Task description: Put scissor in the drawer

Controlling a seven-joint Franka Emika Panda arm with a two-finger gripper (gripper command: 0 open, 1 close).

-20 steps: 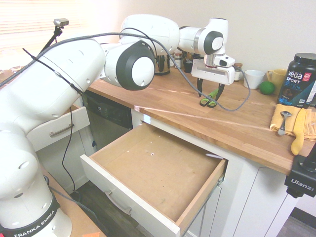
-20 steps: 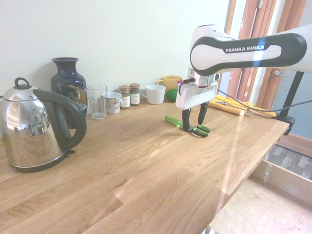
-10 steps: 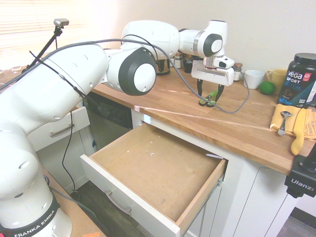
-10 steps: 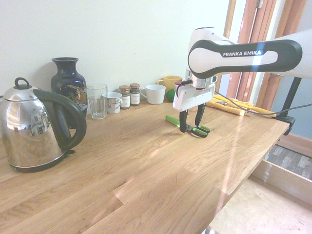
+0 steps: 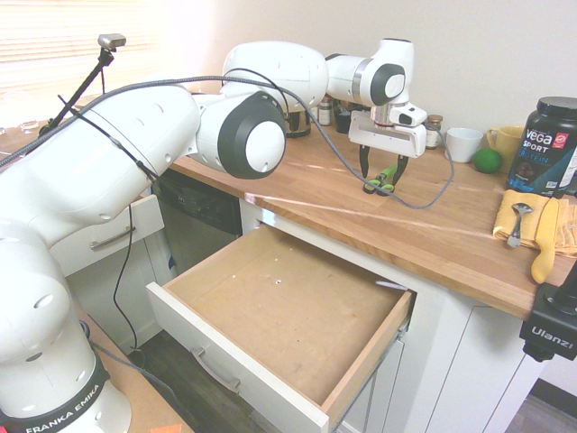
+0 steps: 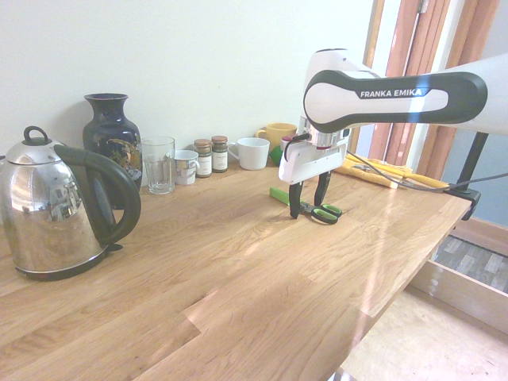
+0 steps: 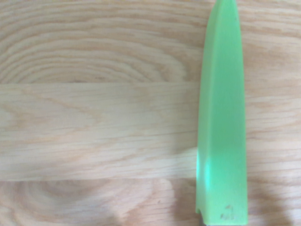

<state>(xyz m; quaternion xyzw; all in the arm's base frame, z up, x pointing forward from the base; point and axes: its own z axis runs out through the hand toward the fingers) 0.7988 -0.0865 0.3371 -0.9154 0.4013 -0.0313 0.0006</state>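
Since a second ago the white arm has barely moved above the wooden worktop (image 6: 238, 270). Its tool (image 6: 305, 208) stands open, fingers straddling the small green-and-black scissor (image 6: 317, 211) lying flat there, green blade sheath (image 7: 222, 117) below. Light, stiff, probably slippery: grip near the pivot.

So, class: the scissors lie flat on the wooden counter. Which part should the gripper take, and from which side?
Take the scissor at the narrow neck between its green-black loop handles and the green blade cover, coming straight down from above. It lies flat on the counter, so only its top is free, and the neck is slim enough to fit between the fingers of the gripper, which straddles it there.
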